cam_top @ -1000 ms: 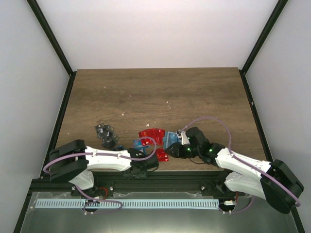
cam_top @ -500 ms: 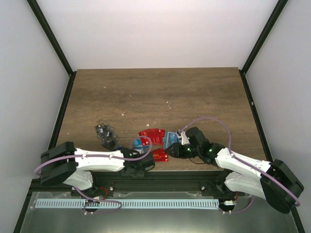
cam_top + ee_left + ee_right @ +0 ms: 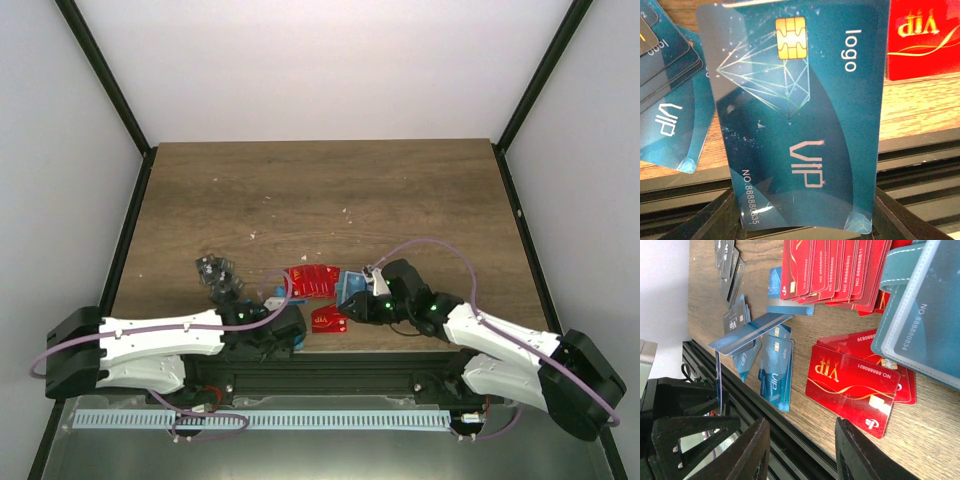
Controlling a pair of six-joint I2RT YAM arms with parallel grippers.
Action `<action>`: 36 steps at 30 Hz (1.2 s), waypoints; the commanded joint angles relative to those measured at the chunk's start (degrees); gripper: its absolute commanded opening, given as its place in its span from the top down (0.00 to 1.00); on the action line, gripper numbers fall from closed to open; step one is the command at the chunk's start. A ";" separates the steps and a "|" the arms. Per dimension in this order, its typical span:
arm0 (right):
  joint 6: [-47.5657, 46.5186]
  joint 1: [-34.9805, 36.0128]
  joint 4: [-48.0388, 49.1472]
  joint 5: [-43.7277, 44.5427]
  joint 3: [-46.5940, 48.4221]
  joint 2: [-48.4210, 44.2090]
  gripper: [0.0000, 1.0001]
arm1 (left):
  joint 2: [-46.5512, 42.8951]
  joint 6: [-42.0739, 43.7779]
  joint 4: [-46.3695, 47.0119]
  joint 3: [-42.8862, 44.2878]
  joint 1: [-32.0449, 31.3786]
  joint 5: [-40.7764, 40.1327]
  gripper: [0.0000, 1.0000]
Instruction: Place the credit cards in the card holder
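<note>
A blue card (image 3: 800, 115) fills the left wrist view, standing upright. It carries a gold chip, a line-drawn diamond, the word "logo", large "VIP" lettering and a number starting "NO.8888". The left gripper (image 3: 282, 330) pinches this card by its lower side edges, one black finger on each side, just off the near edge of the wooden table (image 3: 320, 190). The left arm lies low and stretched out along that edge, reaching toward the middle. More blue cards (image 3: 775, 372) marked "VIP" and "logo" lie flat near the table edge. Beside them sits a red card (image 3: 852, 390) with gold "VIP" and "NO.8888" print, on top of other red ones. A fan of red cards (image 3: 840, 270) further back shows rows of "NO 8888" numbers. Dark cards (image 3: 727, 260) lie off to the left, too small to read. The teal card holder (image 3: 932, 325) stands tilted up near the table's middle front. Its clear window shows a number starting "NO.8888". The right arm reaches in low from the right. The right gripper (image 3: 801, 437) hangs just beside the holder, its fingers apart with nothing between them.
</note>
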 commanded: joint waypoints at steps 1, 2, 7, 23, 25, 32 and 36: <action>0.90 0.55 -0.20 -0.33 3.12 -1.03 0.62 | -2.37 1.46 -2.89 2.79 0.23 -1.04 0.42; 0.98 0.55 -0.21 -0.41 3.29 -1.12 0.62 | -2.76 1.86 -2.73 3.27 0.20 -0.68 0.42; 1.31 0.55 -1.15 -0.45 4.32 -2.64 0.62 | -3.42 4.33 -2.71 6.62 0.40 -2.15 0.41; 5.77 0.55 3.02 -3.27 3.48 -13.03 0.57 | 5.74 17.71 7.82 15.98 0.91 -0.84 0.40; 6.22 0.55 3.85 -3.72 3.27 -12.72 0.56 | 6.02 18.48 8.94 16.09 0.90 -0.25 0.40; 7.78 0.55 8.18 -5.42 1.86 -10.30 0.56 | 7.13 19.58 11.61 15.93 0.92 1.90 0.41; 8.09 0.51 10.56 -6.42 1.55 -7.34 0.59 | 7.31 19.83 12.85 15.88 0.95 1.84 0.41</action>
